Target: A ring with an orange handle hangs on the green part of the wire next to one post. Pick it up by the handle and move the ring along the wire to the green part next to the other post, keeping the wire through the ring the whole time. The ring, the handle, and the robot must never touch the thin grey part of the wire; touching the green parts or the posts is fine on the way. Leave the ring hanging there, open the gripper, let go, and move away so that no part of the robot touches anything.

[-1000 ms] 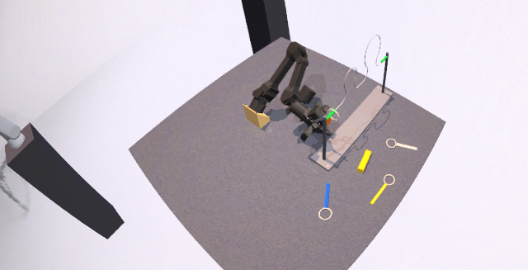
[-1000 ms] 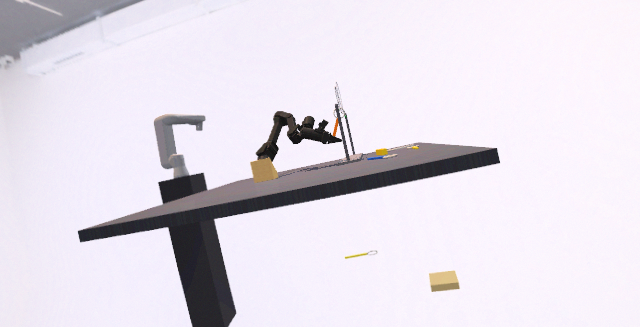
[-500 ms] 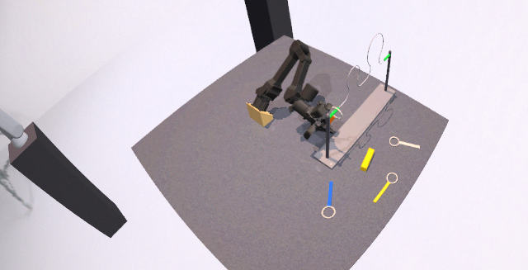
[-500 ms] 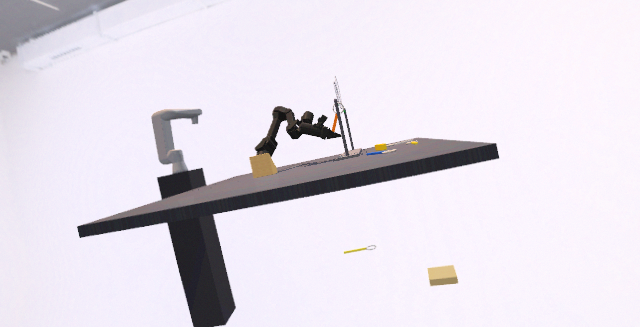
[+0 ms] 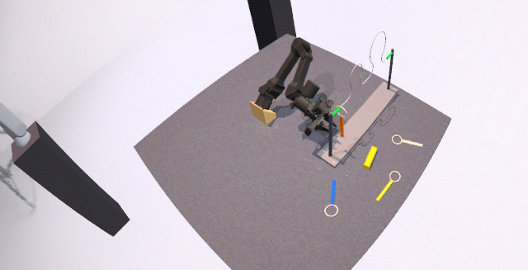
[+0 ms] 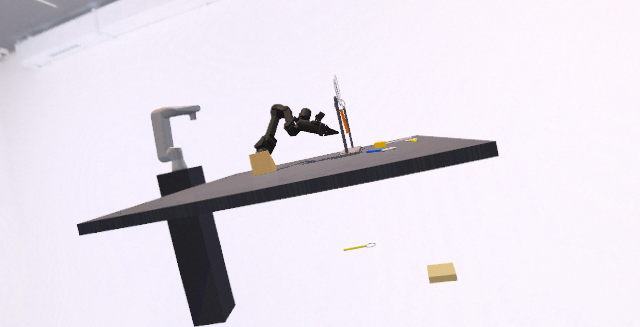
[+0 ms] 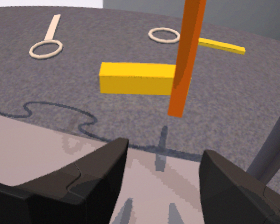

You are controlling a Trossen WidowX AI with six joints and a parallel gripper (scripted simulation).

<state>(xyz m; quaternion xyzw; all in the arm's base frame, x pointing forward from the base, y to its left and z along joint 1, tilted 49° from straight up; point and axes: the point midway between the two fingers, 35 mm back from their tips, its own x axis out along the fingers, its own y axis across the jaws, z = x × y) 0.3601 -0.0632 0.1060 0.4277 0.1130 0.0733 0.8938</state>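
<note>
orange marks the handle (image 5: 341, 126) (image 6: 344, 121) (image 7: 186, 60), dangling below its ring (image 5: 341, 116) because the ring hangs at the green sleeve (image 5: 337, 111) beside the near post (image 5: 330, 135). my gripper (image 5: 322, 131) (image 6: 337, 132) (image 7: 164, 153) stands partly open, roughly a third, with nothing between its fingers; the handle's lower end sits beyond the tips. i judge that gap leaves room for the handle to swing free. whether this is the starting post or the goal, i can't tell.
</note>
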